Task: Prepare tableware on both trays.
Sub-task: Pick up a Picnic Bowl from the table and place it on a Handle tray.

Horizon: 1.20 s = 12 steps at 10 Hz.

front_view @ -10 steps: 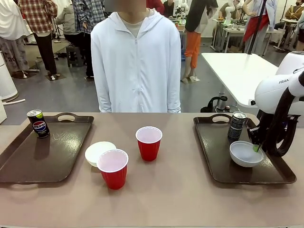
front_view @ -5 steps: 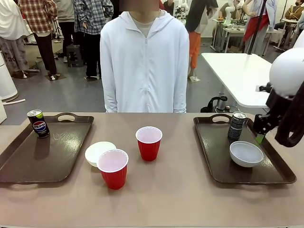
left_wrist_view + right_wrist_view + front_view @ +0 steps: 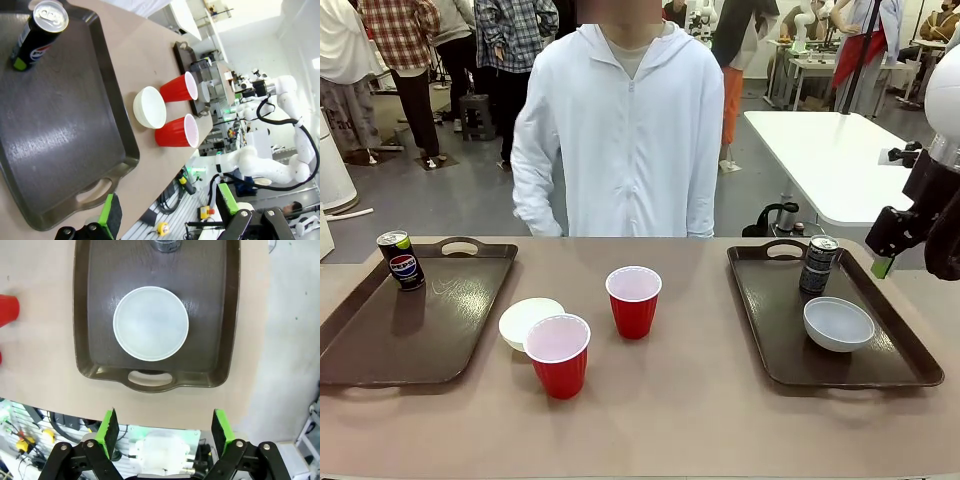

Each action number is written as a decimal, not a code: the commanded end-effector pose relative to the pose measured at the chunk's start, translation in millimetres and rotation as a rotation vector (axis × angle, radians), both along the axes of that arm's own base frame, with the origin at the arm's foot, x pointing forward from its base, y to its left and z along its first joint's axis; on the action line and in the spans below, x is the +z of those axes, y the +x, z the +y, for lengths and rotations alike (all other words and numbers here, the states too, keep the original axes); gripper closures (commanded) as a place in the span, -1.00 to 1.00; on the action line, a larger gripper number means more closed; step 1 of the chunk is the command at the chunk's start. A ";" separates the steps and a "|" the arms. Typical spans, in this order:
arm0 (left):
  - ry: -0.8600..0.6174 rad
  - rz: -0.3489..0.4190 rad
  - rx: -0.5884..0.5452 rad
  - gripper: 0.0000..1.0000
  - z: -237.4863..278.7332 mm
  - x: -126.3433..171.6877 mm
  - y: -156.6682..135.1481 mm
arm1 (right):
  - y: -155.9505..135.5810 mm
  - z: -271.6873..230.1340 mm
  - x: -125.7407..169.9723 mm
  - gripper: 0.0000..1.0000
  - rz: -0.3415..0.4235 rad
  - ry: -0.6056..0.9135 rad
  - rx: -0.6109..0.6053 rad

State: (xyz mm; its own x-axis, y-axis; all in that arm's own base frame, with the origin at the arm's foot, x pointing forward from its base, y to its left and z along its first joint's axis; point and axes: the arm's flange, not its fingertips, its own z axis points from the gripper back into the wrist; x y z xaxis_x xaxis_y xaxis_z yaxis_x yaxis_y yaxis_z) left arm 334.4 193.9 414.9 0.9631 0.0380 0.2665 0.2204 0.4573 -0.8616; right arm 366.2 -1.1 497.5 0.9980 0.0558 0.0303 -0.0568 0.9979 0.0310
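A: Where does the tableware stand?

B: The right tray (image 3: 770, 330) carries a white bowl (image 3: 838, 323), with a dark can (image 3: 817, 264) at its 11 o'clock. The left tray (image 3: 420, 320) carries the Pepsi can (image 3: 400, 260) in its far corner. The near cup (image 3: 558, 355), the far cup (image 3: 633, 301) and the second bowl (image 3: 525, 315) wait on the desk (image 3: 700, 420) between the trays.

A: And the grippers?

B: The right gripper (image 3: 165, 432) hangs off to the side of its bowl, jaws spread wide, holding nothing. The left gripper (image 3: 170, 210) is equally wide and empty, short of the left tray's near end.

A: What could go wrong?

B: The second bowl sits just at the near cup's 10 o'clock. A pad reaching for either may nudge the other, and a light cup tips easily.
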 end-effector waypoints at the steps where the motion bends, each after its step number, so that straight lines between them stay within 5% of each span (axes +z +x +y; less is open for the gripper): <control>1: -0.014 -0.002 0.005 -1.00 -0.4 2.6 -0.7 | -2.4 1.7 -7.3 -0.91 -0.008 -0.005 0.000; 6: -0.014 -0.002 0.005 -1.00 -0.4 2.6 -0.7 | -1.0 0.4 -3.5 -0.91 0.007 -0.001 0.001; 7: -0.014 -0.002 0.005 -1.00 -0.4 2.6 -0.7 | -17.1 -13.6 7.0 -0.91 0.201 0.192 0.064; 10: -0.014 -0.002 0.005 -1.00 -0.4 2.6 -0.7 | -6.6 -81.7 43.2 -0.91 0.271 0.549 -0.001; 12: -0.014 -0.002 0.005 -1.00 -0.4 2.6 -0.7 | -4.5 -142.8 73.2 -0.91 0.191 0.718 -0.037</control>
State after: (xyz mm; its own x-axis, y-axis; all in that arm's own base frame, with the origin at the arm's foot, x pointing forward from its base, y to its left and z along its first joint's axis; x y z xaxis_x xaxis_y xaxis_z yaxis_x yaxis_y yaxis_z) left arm 334.3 194.1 414.9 0.9631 0.0382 0.2664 0.2202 0.4572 -0.8617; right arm 342.2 -123.1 557.2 0.9851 0.0826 -0.1511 0.0269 0.7928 0.6089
